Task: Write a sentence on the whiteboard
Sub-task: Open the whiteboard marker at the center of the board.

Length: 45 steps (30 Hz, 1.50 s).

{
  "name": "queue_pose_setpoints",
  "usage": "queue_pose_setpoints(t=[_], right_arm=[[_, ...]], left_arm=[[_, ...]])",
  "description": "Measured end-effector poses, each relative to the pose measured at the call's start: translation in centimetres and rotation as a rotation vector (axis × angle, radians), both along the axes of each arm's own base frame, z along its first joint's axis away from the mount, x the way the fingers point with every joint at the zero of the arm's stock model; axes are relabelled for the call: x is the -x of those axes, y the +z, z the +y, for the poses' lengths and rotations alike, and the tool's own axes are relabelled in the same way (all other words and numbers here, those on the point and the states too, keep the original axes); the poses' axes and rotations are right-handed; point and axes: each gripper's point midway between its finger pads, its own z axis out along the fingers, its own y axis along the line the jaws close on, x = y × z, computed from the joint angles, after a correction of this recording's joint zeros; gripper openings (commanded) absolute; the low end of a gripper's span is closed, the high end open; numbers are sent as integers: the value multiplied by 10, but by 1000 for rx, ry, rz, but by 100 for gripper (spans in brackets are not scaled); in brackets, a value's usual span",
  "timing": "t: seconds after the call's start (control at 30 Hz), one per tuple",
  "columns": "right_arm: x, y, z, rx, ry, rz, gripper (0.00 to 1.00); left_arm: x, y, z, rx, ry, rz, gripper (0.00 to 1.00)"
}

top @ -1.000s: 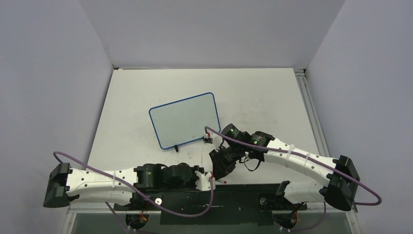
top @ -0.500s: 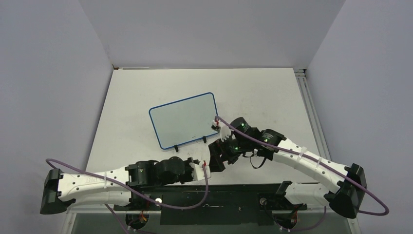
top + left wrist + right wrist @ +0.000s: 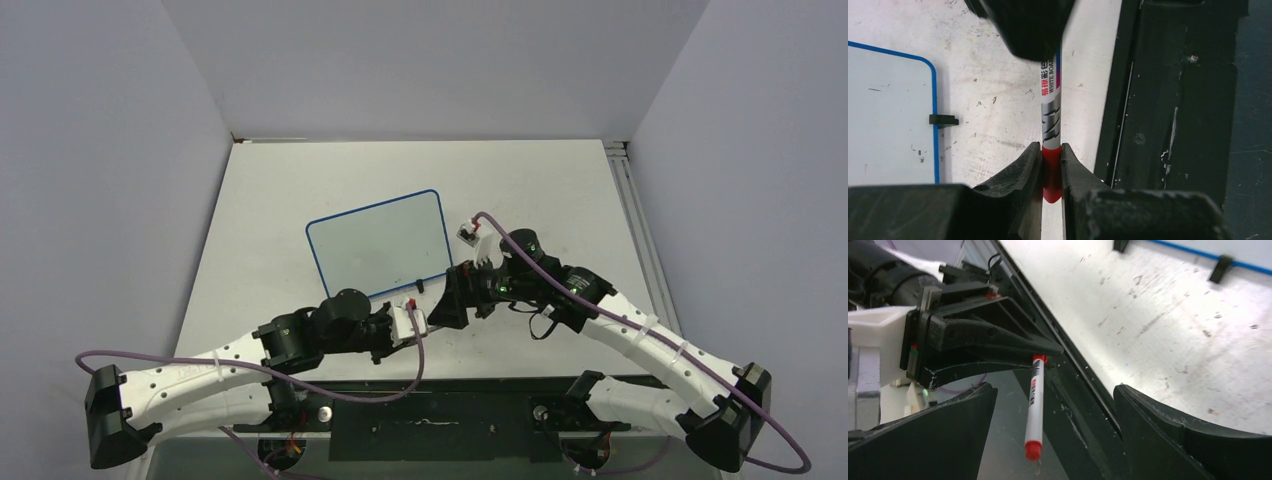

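Red-ended marker (image 3: 1050, 107) in left pincer (image 3: 1051, 151); whiteboard (image 3: 890, 110) just beyond, seemingly apart.

Blue-framed whiteboard (image 3: 377, 245), lying flat, askew, on the table (image 3: 540, 180)

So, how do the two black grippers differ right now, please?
The left gripper is shut on the red end of the white whiteboard marker; the right gripper stands wide open, holding nothing. The left gripper touches the marker; the right gripper's fingers flank it without contact. Both are black.
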Motion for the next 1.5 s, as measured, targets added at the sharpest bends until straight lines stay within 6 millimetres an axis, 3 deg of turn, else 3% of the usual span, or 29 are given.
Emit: queue_pose_setpoints(t=[0.23,0.47,0.73,0.87,0.9,1.0,1.03,1.5], right_arm=[[37,-19,17,10,137,53,73],[38,-25,17,12,139,62,50],[40,-31,18,3,144,75,44],[42,-33,17,6,147,86,36],[42,-33,18,3,148,86,33],[43,-32,18,0,150,88,8],[43,-32,18,0,152,86,5],[40,-26,13,29,165,31,5]], left_arm=[[7,0,-4,4,-40,24,0],[11,-4,-7,-12,-64,48,0],[14,-7,-11,-23,-87,69,0],[14,-7,-10,-25,-87,71,0],[15,-8,-10,-26,-87,71,0],[15,-8,-10,-27,-87,71,0],[15,-8,-10,-27,-87,71,0],[11,-2,-12,-12,-80,56,0]])
